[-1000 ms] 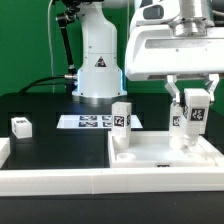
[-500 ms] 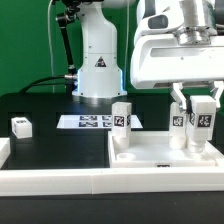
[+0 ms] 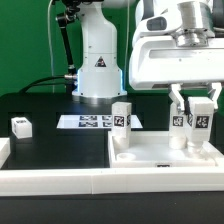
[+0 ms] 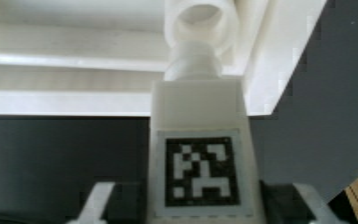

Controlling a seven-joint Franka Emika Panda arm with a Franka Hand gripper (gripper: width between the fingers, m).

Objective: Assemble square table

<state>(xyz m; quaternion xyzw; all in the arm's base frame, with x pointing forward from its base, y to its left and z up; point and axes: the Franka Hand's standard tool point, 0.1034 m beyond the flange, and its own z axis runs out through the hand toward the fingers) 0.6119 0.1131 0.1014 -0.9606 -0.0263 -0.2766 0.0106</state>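
Gripper: the two-finger gripper (image 3: 196, 112) was clamped on a short white tagged plastic leg (image 3: 198, 122).
Place: the leg stood upright over the white square plastic tabletop slab (image 3: 150, 155), at the exterior view's right.
Risk: a tilted leg could jam in its hole.
Room: raised rim (image 3: 214, 152) just beside; second upright leg (image 3: 122, 117) well apart, leftward.

The gripper (image 3: 199, 110) runs out of the exterior view's top and right edges; only its lower body and fingers (image 3: 177, 97) show. In the wrist view the leg (image 4: 202, 150) it holds is clear, its tag sharp, and the fingers (image 4: 108, 203) are cut to slivers by the picture's edge. At a far corner of the square table (image 3: 160, 152) a standing leg (image 3: 122, 117) hides one end of the marker board (image 3: 90, 122).
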